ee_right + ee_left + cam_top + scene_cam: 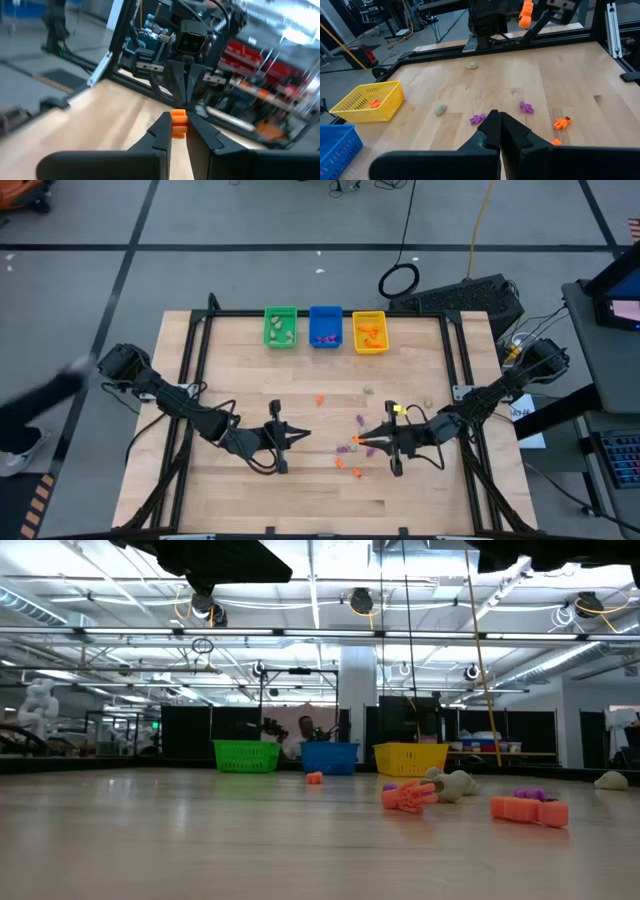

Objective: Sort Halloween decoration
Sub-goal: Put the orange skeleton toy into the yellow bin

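Small Halloween trinkets in orange, purple and pale beige lie scattered on the wooden table, among them a purple one, an orange one and a beige one. My right gripper is over the table's middle, right of centre, and is shut on an orange trinket. My left gripper faces it from the left, shut and holding nothing. In the left wrist view the purple trinket lies just beyond the left fingers. My right gripper pinches the orange trinket between its two fingertips, one finger on either side. The fingers point toward the table's left. The left wrist view shows the orange trinket lifted clear of the table.
A green bin, a blue bin and a yellow bin stand in a row at the table's far edge, each with trinkets inside. More orange trinkets lie nearer the near edge. A black frame borders the table.
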Controlling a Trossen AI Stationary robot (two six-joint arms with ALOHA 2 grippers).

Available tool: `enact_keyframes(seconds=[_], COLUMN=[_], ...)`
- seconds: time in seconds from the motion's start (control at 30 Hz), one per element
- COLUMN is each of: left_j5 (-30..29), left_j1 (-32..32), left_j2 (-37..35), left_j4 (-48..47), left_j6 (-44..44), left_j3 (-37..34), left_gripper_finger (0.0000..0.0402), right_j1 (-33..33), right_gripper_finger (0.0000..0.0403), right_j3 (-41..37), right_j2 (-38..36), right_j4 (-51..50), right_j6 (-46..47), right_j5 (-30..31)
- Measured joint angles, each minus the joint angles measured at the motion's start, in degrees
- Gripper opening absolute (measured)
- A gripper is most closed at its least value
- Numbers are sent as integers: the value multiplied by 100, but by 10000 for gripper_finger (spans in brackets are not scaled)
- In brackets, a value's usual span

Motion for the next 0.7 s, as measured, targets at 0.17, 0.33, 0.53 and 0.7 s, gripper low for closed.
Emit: enact_keyframes(seconds=[0.17, 0.33, 0.53, 0.7], left_j5=[0, 2, 0, 2], left_j1=[0, 0, 0, -2], left_j2=[0, 0, 0, 0], left_j4=[-34, -43, -43, -43], left_j6=[-16, -33, -33, -35], left_j3=[0, 0, 0, 0], left_gripper_finger=[1, 1, 1, 1], right_j1=[0, 0, 0, 0], right_gripper_finger=[27, 27, 27, 27], right_j3=[0, 0, 0, 0], right_j2=[0, 0, 0, 0], right_j4=[0, -1, -2, -1], right_j6=[1227, 2525, 3178, 2981], right_j5=[0, -2, 0, 0])
